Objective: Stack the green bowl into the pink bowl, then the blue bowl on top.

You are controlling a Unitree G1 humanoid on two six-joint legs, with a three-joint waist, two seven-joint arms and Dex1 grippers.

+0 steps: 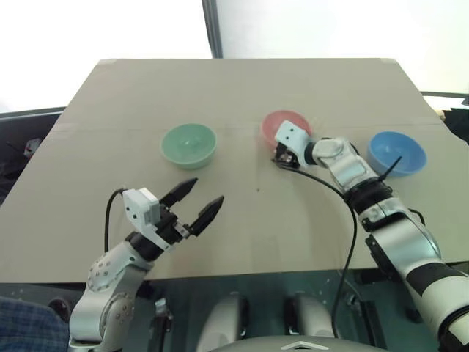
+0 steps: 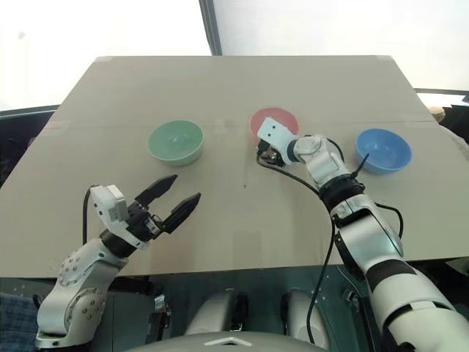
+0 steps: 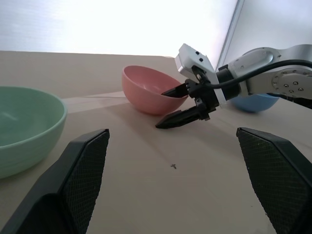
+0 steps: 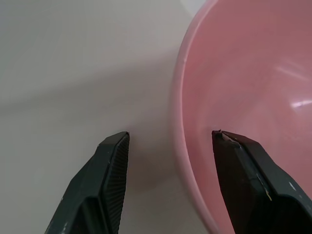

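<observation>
From the head camera, your right claw (image 1: 279, 155) sits at the pink bowl (image 1: 281, 121)'s near rim; the green bowl (image 1: 189, 144) lies just beyond your left claw (image 1: 198, 198), whose jaws are spread wide, empty. The blue bowl (image 1: 396, 152) rests on the tabletop (image 1: 242, 88) beside your right forearm.

Left wrist camera: the right claw's jaws are apart, one finger over the pink rim.

Right wrist camera: the jaws straddle that thin wall, not yet clamped. These bowls look light, stiff and slick; pinch the rim.
</observation>
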